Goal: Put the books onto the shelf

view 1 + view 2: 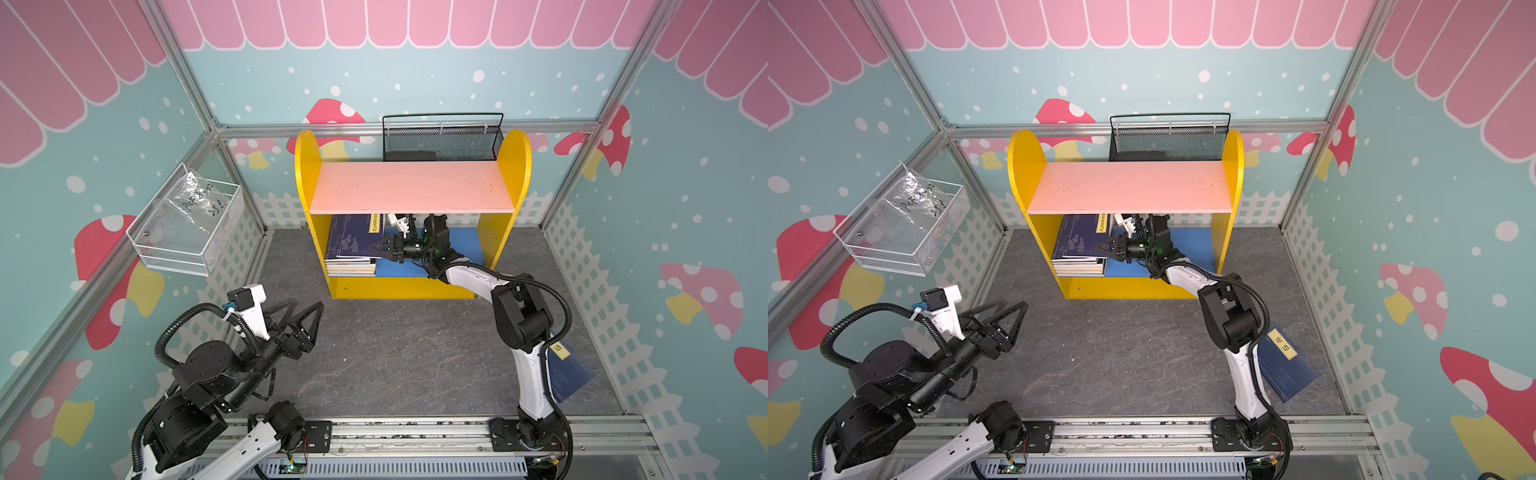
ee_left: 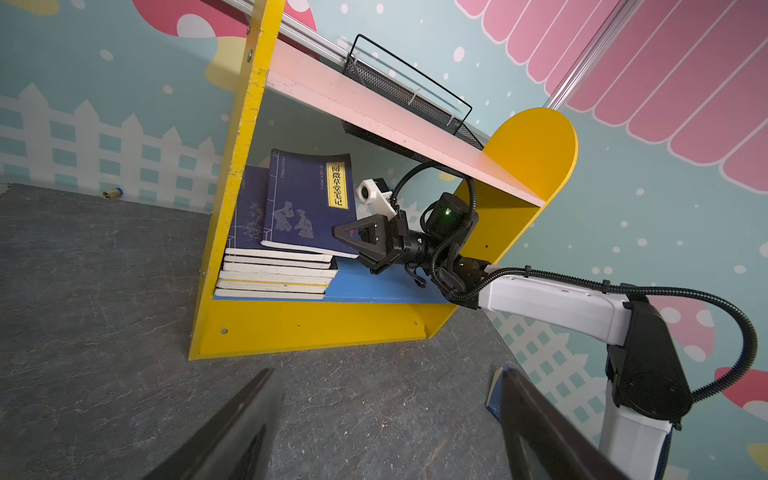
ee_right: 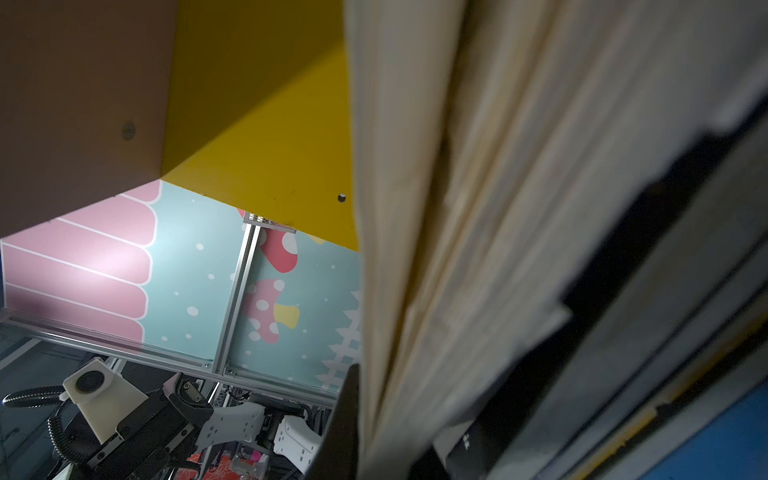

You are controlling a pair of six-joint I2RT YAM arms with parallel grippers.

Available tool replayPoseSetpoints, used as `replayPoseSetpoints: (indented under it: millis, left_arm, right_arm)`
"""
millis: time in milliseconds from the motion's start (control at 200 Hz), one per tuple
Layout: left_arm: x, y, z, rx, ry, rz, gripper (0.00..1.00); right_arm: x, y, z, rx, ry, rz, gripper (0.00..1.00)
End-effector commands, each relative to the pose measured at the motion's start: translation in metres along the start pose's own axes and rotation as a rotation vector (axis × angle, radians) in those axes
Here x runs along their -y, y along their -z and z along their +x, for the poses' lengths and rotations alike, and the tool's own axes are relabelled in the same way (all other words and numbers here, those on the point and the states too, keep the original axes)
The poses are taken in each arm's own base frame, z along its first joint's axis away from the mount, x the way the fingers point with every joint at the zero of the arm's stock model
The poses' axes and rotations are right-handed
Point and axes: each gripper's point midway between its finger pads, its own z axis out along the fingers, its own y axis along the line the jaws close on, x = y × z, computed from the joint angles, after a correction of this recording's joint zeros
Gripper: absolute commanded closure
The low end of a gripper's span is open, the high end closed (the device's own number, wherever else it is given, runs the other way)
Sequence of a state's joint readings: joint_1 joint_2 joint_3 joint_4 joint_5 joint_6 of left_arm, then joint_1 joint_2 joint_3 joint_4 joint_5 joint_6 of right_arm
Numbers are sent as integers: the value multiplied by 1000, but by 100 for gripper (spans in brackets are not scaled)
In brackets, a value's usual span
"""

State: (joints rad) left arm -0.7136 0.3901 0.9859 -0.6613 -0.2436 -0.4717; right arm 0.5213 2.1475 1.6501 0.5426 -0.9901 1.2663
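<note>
Right gripper [image 1: 372, 246], jaws apart around a navy book's edge, holds it on top of the shelf's [image 1: 308, 174] stack of books [image 1: 351, 247] at the lower board's [image 1: 401, 268] left end; one navy book [image 1: 1287, 368] lies diagonal by the floor's [image 1: 395, 353] right edge, nearer this arm than the spread left gripper [image 1: 309, 302]

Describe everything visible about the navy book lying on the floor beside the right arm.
The navy book is a thin paperback with a yellow title label near one corner and pale printing on its cover. It lies flat, cover up and askew, on the grey floor, outside the shelf. The right arm hides one edge with its white link; no gripper touches it.
</note>
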Motion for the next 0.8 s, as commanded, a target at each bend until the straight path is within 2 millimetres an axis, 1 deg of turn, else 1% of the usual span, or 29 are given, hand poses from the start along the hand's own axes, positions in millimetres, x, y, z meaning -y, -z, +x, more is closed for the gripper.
replayPoseSetpoints:
  millis: [0,200,390,475,625,795]
  left_arm:
    - [-7,1,6,-10,5,-26,17]
    - [-8,0,7,-11,9,-29,16]
    - [-9,-2,11,-21,8,-32,15]
    - [-10,-4,14,-29,7,-34,11]
    - [-15,-15,22,-49,1,-70,1]
    - [-18,-20,21,-38,4,-89,1]
  right_arm:
    - [-15,0,-11,-8,77,30,97]
    - [-8,-5,-20,-18,59,74,97]
    - [-14,-13,-29,-16,76,85,97]
    - [-19,-17,-30,-23,89,95,97]
    - [-26,-21,-30,-31,99,89,97]
    - [-32,-29,-26,-42,107,83,97]
